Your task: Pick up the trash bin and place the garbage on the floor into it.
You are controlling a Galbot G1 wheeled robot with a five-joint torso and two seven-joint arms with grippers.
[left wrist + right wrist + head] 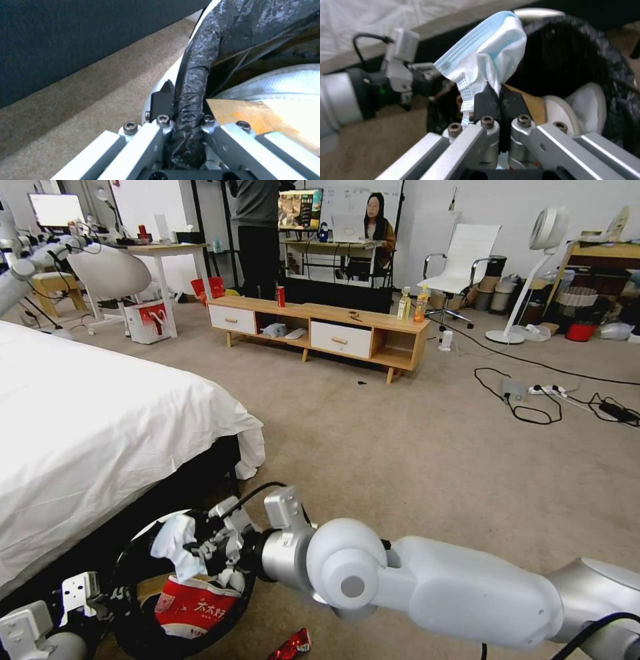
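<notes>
Fingertips (490, 100) of right gripper (500, 100) clamped on limp, light face mask (486, 55) above trash bin (133, 607); left gripper (185, 110) pinches bin's slippery bag-wrapped rim, firmest hold.

Trash bin (133, 607) cut by frame edge; left tool (186, 110) pad hidden behind liner.

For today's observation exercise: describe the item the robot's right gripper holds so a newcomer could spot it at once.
Start at the white-sheeted bed; at its foot is the small round bin lined with black plastic. Above its mouth the right gripper pinches a crumpled pale-blue-and-white pleated face mask. Unlike the red-and-white snack packet inside, it hangs in the air.
</notes>
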